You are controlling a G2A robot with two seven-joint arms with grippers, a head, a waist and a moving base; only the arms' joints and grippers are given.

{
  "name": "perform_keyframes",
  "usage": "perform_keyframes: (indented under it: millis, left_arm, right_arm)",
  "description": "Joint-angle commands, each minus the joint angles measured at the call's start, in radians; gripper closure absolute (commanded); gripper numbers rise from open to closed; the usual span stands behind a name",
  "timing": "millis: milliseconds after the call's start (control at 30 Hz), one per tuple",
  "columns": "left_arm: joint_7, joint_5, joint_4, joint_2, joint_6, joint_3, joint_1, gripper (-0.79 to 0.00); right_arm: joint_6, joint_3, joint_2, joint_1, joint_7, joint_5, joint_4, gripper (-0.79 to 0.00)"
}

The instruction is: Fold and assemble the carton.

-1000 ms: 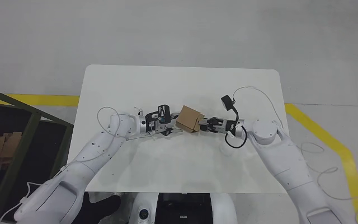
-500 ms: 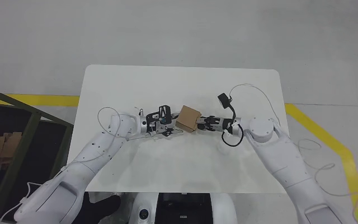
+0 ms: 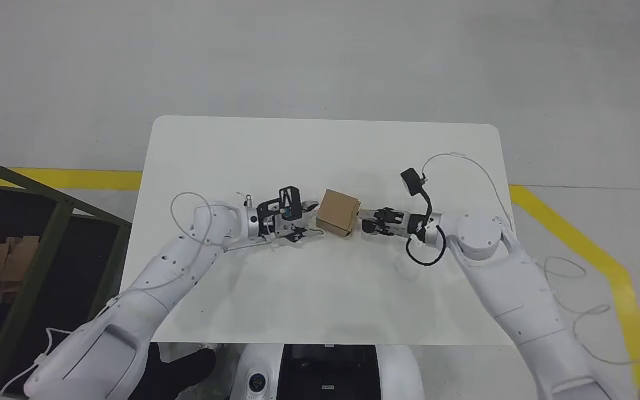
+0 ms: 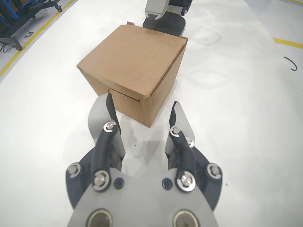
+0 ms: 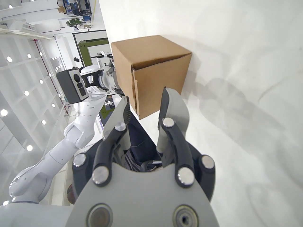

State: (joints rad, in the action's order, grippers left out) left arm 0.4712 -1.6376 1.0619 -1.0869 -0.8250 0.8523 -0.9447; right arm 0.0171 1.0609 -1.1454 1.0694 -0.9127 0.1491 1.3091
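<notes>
Closed carton [image 3: 338, 212] stands at the middle of the white table [image 3: 300, 150]. Left gripper [image 4: 142, 102] and right gripper [image 5: 145, 96] flank it, just beside, both spread and empty. Grey floor [image 3: 300, 60] with yellow line [image 3: 70, 179] surrounds the table.

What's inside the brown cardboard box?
You can't see inside. The brown cardboard carton stands closed on the white table, its top flap folded down, so whatever it holds, if anything, is covered.

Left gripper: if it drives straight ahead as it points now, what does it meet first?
Most likely the carton: its near corner stands just ahead of the left gripper, between the open fingers. Gap hard to judge.
</notes>
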Motion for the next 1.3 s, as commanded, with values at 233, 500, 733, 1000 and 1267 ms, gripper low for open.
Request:
perform_keyframes:
  millis: [233, 500, 733, 1000, 1267]
  left_arm:
    - [0.002, 0.02, 0.021, 0.001, 0.003, 0.017, 0.01, -0.785]
    - [-0.021, 0.012, -0.004, -0.021, -0.012, -0.027, 0.063, -0.785]
    - [-0.021, 0.034, -0.068, -0.061, -0.024, -0.093, 0.126, -0.785]
    - [-0.015, 0.051, -0.141, -0.099, 0.002, -0.145, 0.16, -0.785]
    - [0.0, 0.052, -0.178, -0.116, 0.014, -0.163, 0.173, -0.785]
  right_arm:
    - [-0.001, 0.004, 0.001, 0.007, 0.007, 0.003, 0.011, -0.222]
    - [0.004, 0.008, 0.001, 0.005, 0.008, 0.009, 0.01, -0.219]
    - [0.005, -0.001, -0.001, 0.004, 0.01, 0.01, 0.022, -0.222]
    - [0.008, -0.011, -0.003, 0.0, 0.01, 0.008, 0.025, -0.215]
    - [0.014, -0.034, -0.01, -0.012, 0.002, 0.013, 0.028, -0.222]
